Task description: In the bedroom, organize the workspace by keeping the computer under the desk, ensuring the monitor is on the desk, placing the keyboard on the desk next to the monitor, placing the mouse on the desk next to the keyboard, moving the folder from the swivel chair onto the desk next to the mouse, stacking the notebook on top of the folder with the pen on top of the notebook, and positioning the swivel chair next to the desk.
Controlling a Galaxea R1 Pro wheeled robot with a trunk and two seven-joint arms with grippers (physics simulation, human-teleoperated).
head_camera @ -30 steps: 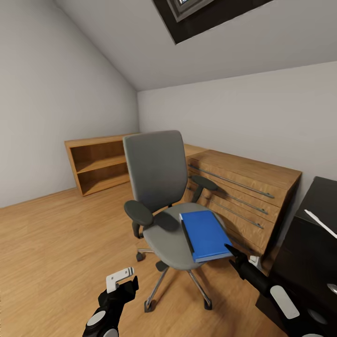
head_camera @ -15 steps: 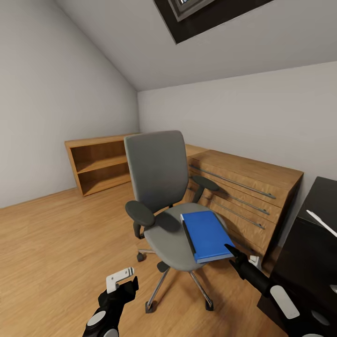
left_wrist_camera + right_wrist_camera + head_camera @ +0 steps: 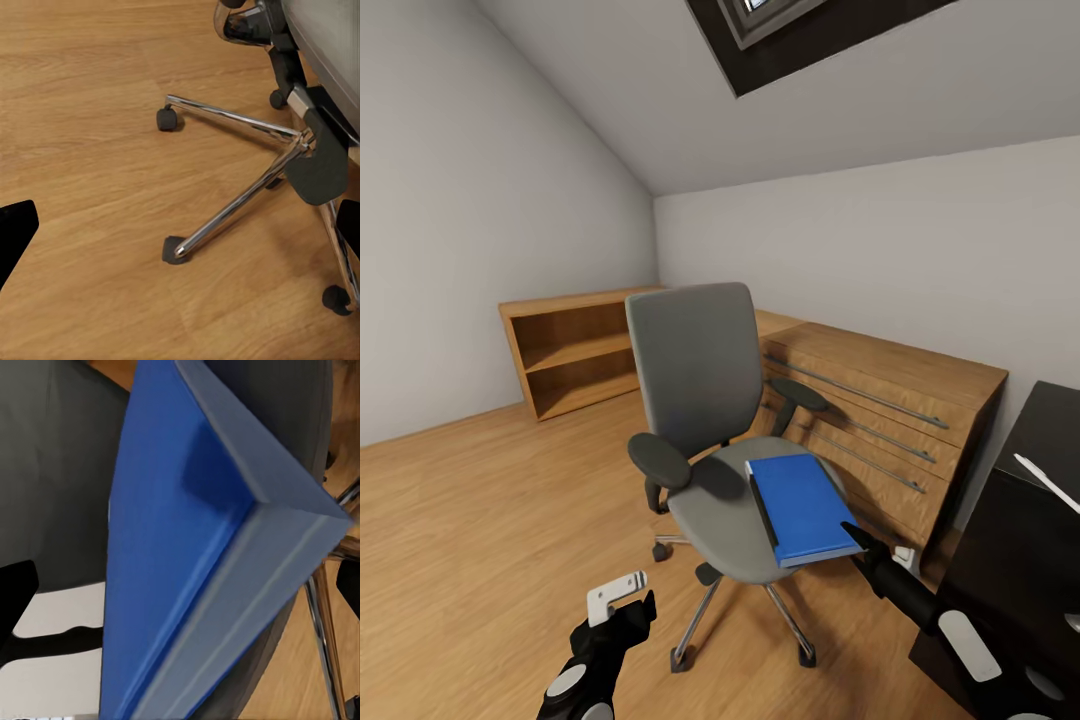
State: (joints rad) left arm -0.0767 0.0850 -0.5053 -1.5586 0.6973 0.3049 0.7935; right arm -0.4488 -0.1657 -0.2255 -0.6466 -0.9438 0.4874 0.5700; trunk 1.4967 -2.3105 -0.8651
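**Right gripper at the folder's corner**

Nothing much has moved; only the view has shifted a little. Room: sloped ceiling, wood floor, chair [image 3: 705, 420] in the middle, desk [image 3: 1025, 540] at right. On the seat lies the folder [image 3: 800, 505], long side pointing away. Right gripper [image 3: 857, 537] touches its near corner; left gripper [image 3: 622, 600] hangs low, far off. I cannot tell how either's jaws stand.

Black arms [image 3: 905, 592], pale grey patches
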